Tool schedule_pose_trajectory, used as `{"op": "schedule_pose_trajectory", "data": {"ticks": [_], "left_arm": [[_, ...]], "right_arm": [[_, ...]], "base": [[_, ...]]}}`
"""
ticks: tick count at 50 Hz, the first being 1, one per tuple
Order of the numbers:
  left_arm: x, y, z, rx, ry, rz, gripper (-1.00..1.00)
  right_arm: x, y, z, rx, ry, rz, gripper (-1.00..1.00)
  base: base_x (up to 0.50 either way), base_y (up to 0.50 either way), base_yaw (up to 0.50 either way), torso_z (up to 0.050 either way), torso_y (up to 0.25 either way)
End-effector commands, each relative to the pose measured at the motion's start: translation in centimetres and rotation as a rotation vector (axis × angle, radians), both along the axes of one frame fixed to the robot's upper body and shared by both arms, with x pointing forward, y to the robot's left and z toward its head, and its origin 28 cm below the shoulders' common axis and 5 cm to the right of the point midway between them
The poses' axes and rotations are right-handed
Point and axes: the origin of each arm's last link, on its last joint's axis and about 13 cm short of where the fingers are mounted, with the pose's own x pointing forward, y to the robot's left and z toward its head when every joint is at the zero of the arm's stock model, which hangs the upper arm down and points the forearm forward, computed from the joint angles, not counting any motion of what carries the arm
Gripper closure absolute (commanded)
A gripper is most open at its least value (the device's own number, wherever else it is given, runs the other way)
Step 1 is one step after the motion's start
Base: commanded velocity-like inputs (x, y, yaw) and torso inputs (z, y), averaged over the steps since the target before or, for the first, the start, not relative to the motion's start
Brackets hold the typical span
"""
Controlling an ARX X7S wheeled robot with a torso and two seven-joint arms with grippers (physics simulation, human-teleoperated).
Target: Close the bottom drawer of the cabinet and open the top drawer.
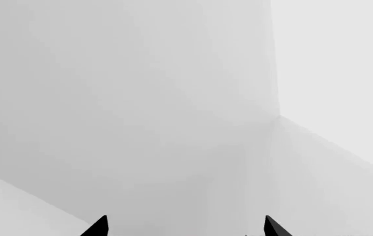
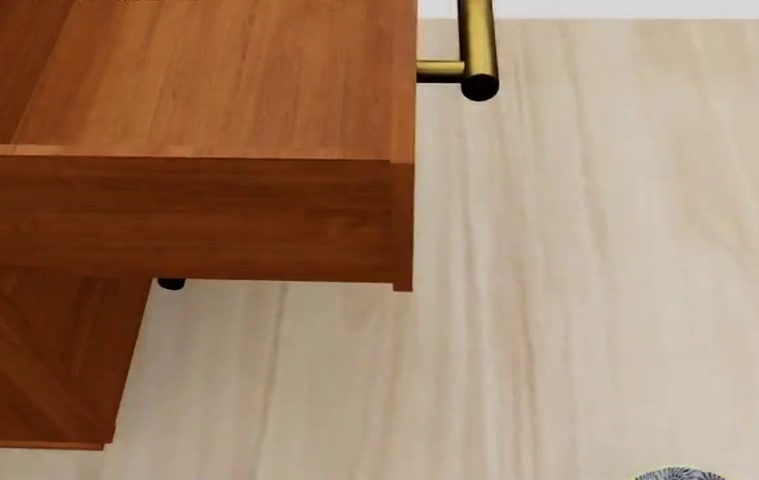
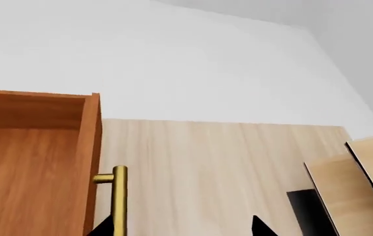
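Right wrist view shows the right gripper point(image 3: 181, 227) with fingers spread, one tip just beside the brass bar handle point(image 3: 119, 199) of the reddish-brown wooden box drawer, probably the top drawer point(image 2: 192, 90), standing well out of the reddish-brown wooden cabinet point(image 2: 32, 360), so any further pull should be straight and level, while the left gripper point(image 1: 186, 227), also spread, idles.

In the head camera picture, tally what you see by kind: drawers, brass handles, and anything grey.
Open reddish-brown drawer: 1
Brass bar handle: 1
Grey object, cut off by the picture's bottom edge: 1
Total: 3
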Motion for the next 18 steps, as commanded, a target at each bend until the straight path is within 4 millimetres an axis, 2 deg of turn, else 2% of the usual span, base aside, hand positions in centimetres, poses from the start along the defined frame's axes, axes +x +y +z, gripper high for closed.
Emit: {"op": "schedule_pose_trajectory", "data": {"ticks": [1,10,12,13,14,15,18], "left_arm": [[0.0,0.0,0.0,0.001,0.005,0.002,-1.0],[-0.1,0.0,0.1,0.005,0.007,0.002,-1.0],[-0.1,-0.1,0.2,0.008,0.008,0.003,-1.0],[0.0,-0.1,0.2,0.01,0.01,0.003,-1.0],[0.0,-0.1,0.2,0.011,0.01,0.002,-1.0],[0.0,-0.1,0.2,0.011,0.01,0.001,-1.0],[0.0,-0.1,0.2,0.013,0.011,0.001,-1.0]], "right_arm": [[-2.2,-1.5,1.5,0.047,-0.114,0.014,-1.0],[-2.6,-2.0,1.2,0.007,-0.141,0.01,-1.0],[-2.8,-2.4,1.1,0.007,-0.157,0.007,-1.0],[-3.6,-3.2,1.1,0.062,-0.226,-0.003,-1.0],[-4.2,-3.3,0.3,0.069,-0.234,0.018,-1.0],[-3.9,-3.0,-0.9,0.026,-0.168,0.03,-1.0],[-4.4,-3.3,-2.2,0.005,-0.172,0.034,-1.0]], "base": [[0.0,0.0,0.0,0.0,0.0],[0.0,0.0,0.0,0.0,0.0],[0.0,0.0,0.0,0.0,0.0],[0.0,0.0,0.0,0.0,0.0],[0.0,0.0,0.0,0.0,0.0],[0.0,0.0,0.0,0.0,0.0],[0.0,0.0,0.0,0.0,0.0]]}}
